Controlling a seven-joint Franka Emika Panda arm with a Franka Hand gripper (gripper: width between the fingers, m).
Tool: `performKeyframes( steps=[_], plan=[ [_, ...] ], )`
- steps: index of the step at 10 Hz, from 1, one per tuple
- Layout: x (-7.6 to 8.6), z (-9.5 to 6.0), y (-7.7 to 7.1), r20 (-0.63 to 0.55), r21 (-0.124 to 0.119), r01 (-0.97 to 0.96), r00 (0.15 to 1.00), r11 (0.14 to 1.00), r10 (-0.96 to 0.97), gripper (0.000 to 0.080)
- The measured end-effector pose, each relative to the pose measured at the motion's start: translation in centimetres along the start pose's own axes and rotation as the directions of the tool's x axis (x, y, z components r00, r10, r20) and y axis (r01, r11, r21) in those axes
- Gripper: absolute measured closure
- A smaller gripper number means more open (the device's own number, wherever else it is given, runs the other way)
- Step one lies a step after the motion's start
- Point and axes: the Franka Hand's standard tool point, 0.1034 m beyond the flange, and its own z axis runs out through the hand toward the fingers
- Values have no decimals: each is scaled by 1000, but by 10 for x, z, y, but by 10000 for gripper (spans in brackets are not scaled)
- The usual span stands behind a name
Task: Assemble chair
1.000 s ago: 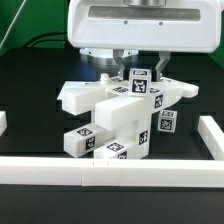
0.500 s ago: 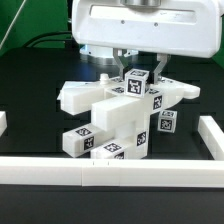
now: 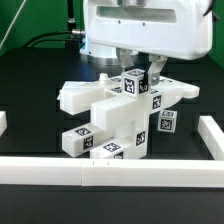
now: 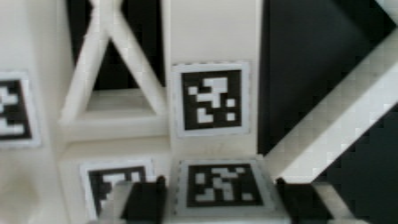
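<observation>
The chair [image 3: 118,122] is a cluster of chunky white tagged parts joined at the middle of the black table. A small white cube [image 3: 137,84] with a tag on it sits on top of the cluster. My gripper [image 3: 139,72] comes straight down over it, with one finger on each side of the cube. In the wrist view the gripper [image 4: 226,200] has its dark fingers [image 4: 151,200] against both sides of the tagged cube [image 4: 221,186]. Beyond it are the X-braced panel [image 4: 103,70] and another tag [image 4: 212,95].
A long low white border rail [image 3: 60,170] runs along the front of the table. Another rail piece [image 3: 212,136] stands at the exterior view's right, and a short stub [image 3: 3,122] at its left edge. Cables lie at the back on the exterior view's left.
The hand's housing has turned in place while the fingers stay at the cube. The cube's top tag has turned slightly. The rest of the chair has not moved.
</observation>
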Motion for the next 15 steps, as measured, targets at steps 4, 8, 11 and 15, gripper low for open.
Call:
performKeyframes(
  steps=[4, 8, 11, 15],
  plan=[
    [0, 0, -1, -1, 0, -138, 990, 990, 138, 389],
    [-1, -2, -3, 10, -13, 103, 995, 995, -103, 155],
    [0, -2, -2, 8, -12, 412, 911, 911, -412, 151],
    [2, -1, -9, -45, -16, 767, 640, 641, -767, 151]
  ],
)
